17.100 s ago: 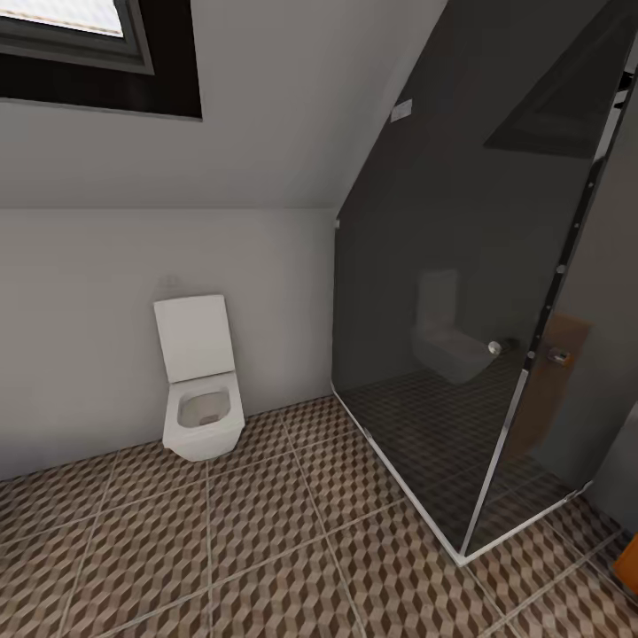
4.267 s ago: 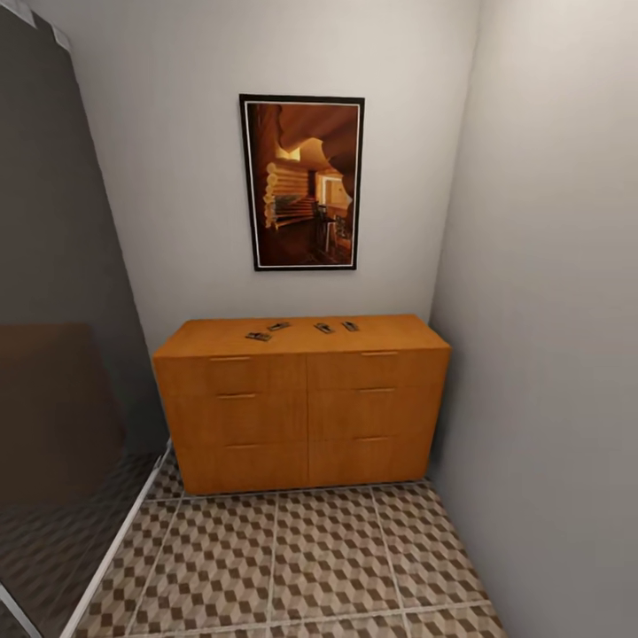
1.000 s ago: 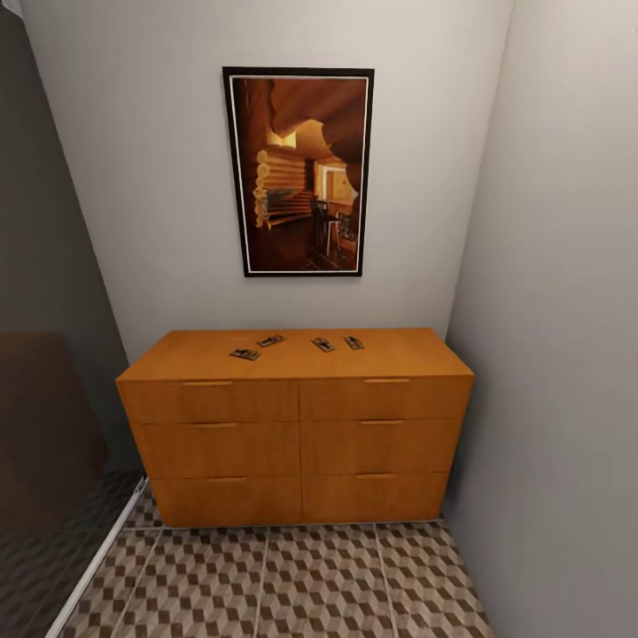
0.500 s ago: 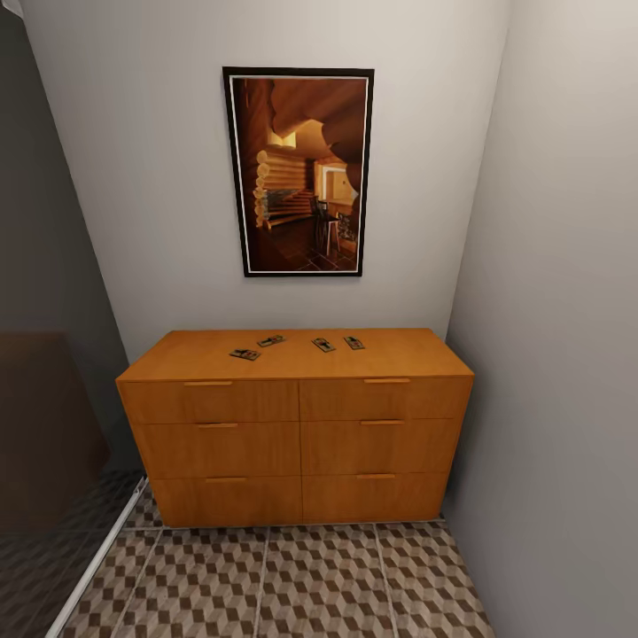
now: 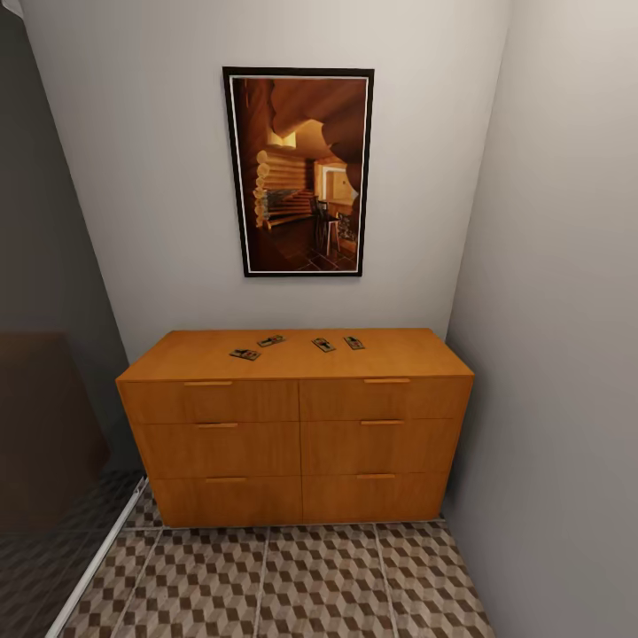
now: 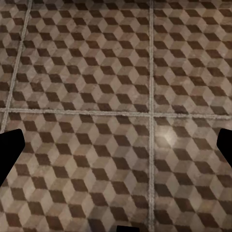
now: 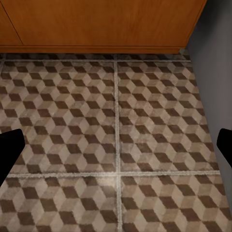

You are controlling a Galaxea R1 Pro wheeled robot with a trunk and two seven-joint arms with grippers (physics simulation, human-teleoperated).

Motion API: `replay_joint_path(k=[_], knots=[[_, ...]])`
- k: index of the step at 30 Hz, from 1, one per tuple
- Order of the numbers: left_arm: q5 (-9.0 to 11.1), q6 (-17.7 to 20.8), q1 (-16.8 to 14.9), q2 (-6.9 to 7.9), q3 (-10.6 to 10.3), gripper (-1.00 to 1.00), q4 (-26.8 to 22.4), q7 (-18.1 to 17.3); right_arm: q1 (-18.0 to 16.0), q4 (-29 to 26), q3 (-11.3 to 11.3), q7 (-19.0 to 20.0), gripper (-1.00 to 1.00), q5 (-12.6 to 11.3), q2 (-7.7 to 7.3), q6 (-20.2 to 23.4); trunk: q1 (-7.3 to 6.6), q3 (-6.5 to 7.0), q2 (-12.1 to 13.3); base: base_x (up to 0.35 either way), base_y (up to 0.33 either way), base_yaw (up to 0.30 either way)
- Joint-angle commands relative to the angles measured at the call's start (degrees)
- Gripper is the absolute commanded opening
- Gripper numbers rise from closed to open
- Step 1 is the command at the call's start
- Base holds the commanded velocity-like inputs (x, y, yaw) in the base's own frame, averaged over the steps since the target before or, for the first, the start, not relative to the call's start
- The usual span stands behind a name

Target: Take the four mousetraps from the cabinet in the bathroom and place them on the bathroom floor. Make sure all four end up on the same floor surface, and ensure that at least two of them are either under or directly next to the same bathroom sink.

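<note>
Mousetraps (image 5: 246,354), four small brown wire-topped boards atop orange cabinet (image 5: 297,425); both grippers' fingers (image 6: 9,154) (image 7: 9,150) wide apart, empty.

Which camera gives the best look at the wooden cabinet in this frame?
The head view: the cabinet shows whole, its six drawers shut, four mousetraps on its top. The right wrist view catches just its lower front; the left wrist view looks at floor tiles.
</note>
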Motion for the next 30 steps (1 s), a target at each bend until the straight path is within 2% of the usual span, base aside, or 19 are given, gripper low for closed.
replay_joint_path(k=[1, 30], knots=[[-0.13, -0.08, 0.01, -0.01, 0.01, 1.00, -0.06, 0.18, -0.03, 0.03, -0.07, -0.02, 1.00, 0.16, 0.01, -0.17, 0.00, -0.05, -0.03, 0.000, 0.000, 0.000], [-0.13, -0.10, 0.01, -0.04, -0.01, 1.00, -0.08, 0.18, -0.06, 0.54, -0.33, -0.53, 1.00, 0.09, -0.08, 0.19, 0.00, -0.05, -0.03, 0.000, 0.000, 0.000]])
